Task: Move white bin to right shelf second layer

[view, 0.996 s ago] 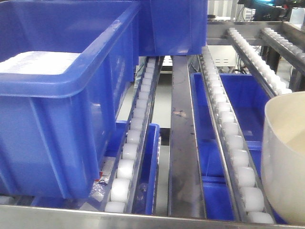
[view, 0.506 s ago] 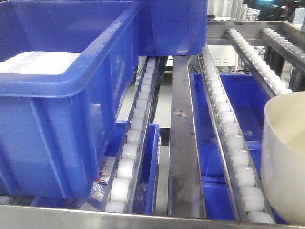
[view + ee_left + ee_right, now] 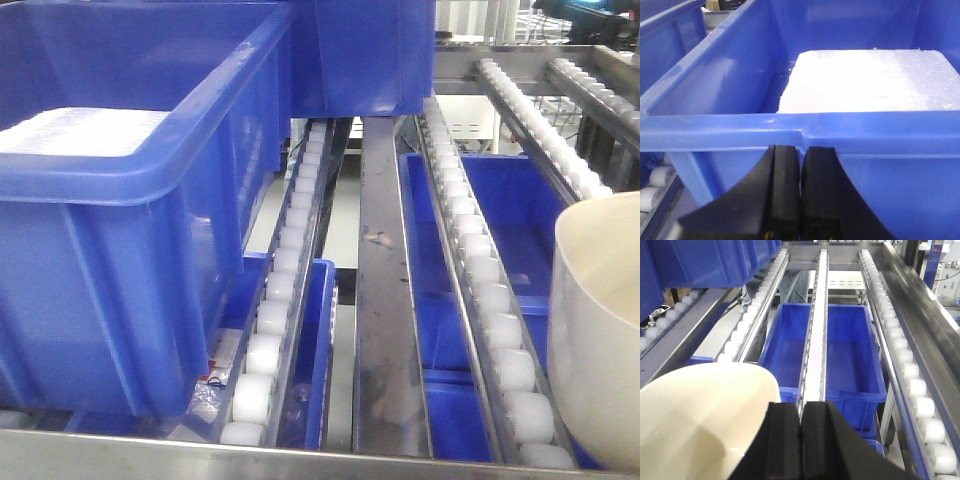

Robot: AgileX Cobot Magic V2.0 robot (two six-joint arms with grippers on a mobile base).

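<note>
Roller rack point(image 3: 470, 260) — blue crate point(image 3: 120, 220) on it.

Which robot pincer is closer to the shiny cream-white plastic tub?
The right pincer. Its shut jaws sit right beside the cream-white plastic tub, at its rim. The left pincer is shut too, over at the big blue plastic crate instead.

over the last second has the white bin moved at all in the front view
No. The white bin keeps its place at the right edge, its rim level with the same rollers of the roller rail beside it.
</note>
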